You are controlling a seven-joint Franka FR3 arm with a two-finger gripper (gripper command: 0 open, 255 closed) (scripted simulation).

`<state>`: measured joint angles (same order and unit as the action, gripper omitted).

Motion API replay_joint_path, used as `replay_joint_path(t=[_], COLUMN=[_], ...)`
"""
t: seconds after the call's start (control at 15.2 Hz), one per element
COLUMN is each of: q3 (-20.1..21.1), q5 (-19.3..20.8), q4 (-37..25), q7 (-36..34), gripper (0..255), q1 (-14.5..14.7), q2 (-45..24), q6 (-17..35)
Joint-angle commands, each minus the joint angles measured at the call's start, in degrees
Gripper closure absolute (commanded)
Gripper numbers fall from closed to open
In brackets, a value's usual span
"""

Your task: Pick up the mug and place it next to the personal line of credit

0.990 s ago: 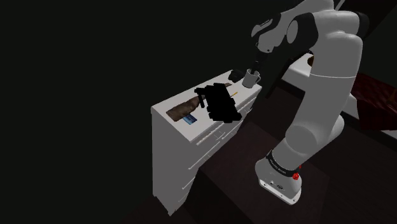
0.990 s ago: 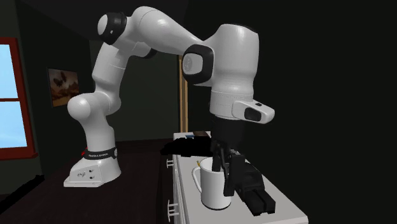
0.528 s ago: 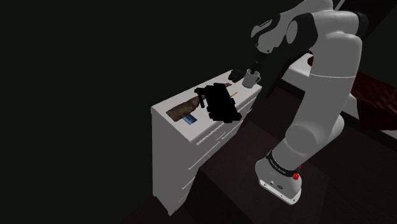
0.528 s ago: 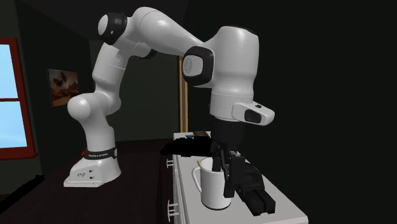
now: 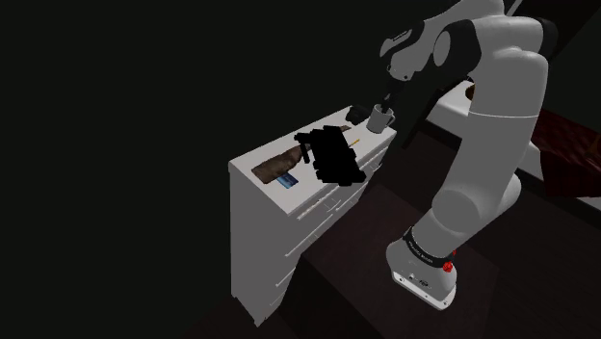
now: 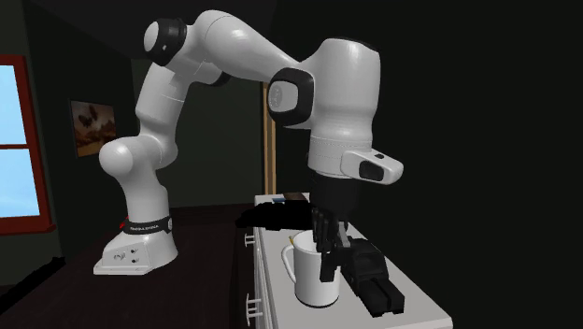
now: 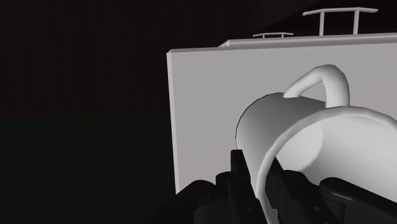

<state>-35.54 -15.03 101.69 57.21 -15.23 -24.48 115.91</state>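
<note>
— In the shoulder view the light is very low. Around the white drawer unit [image 5: 258, 241] nearly everything sinks to black, and the object [image 5: 332, 159] on its tabletop [image 5: 306, 189] is a flat silhouette.

— In the second exterior view, a window [image 6: 17, 140] left of the unit glows pale blue. The arm [image 6: 346, 93] above it carries soft, even shading. The mug [image 7: 331, 146] against the unit is grey inside with a bright, crisp rim.
</note>
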Motion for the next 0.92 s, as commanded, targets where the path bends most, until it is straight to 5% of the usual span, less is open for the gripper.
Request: replay_joint_path(t=[0.0, 0.86], q3=[-0.01, -1.32], q5=[0.00, 2.65], q4=[0.00, -4.68], q7=[0.00, -1.64], gripper=[255, 255], q1=[-0.01, 0.70], q2=[0.00, 3.66], q6=[0.01, -7.65])
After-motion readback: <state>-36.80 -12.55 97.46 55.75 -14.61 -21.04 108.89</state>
